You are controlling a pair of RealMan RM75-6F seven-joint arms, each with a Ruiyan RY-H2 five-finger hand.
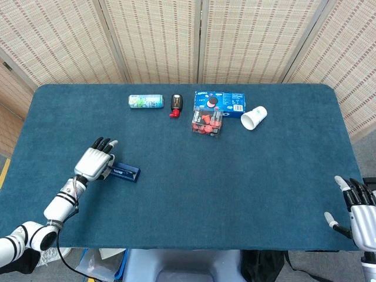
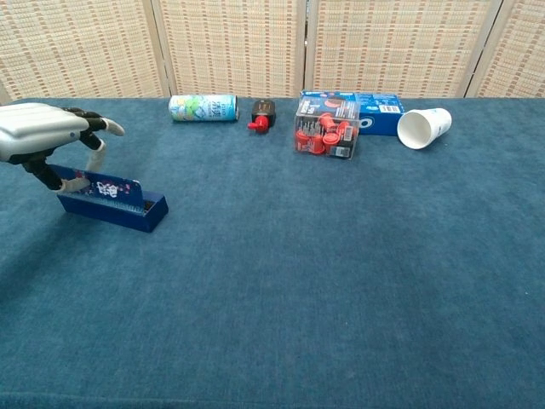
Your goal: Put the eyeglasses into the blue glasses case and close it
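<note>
1. Near the table's left front, seen from the head camera, the left hand [image 1: 94, 163] lies over the left end of the blue glasses case [image 1: 124, 173], palm down, fingers stretched out side by side; whether it grips the case cannot be told from this view.
2. At the far right front corner, the right hand [image 1: 358, 209] hangs off the edge of the blue table [image 1: 235, 176], fingers spread apart and nothing in it.
3. Along the back of the table lie a green can [image 1: 145, 101], a small dark bottle with a red cap, a blue cookie box [image 1: 219, 101], a clear box of red pieces [image 1: 207, 121] and a tipped white paper cup [image 1: 254, 117].
4. From the chest camera, the left hand [image 2: 49, 136] hovers over the case's [image 2: 111, 201] left end, its thumb [image 2: 95, 153] at the raised lid. The lid stands nearly upright, so the case looks part closed. The eyeglasses cannot be seen.
5. The can [image 2: 203, 107], bottle [image 2: 262, 112], cookie box [image 2: 358, 107], clear box [image 2: 325, 135] and cup [image 2: 423, 127] sit well apart from the case.
</note>
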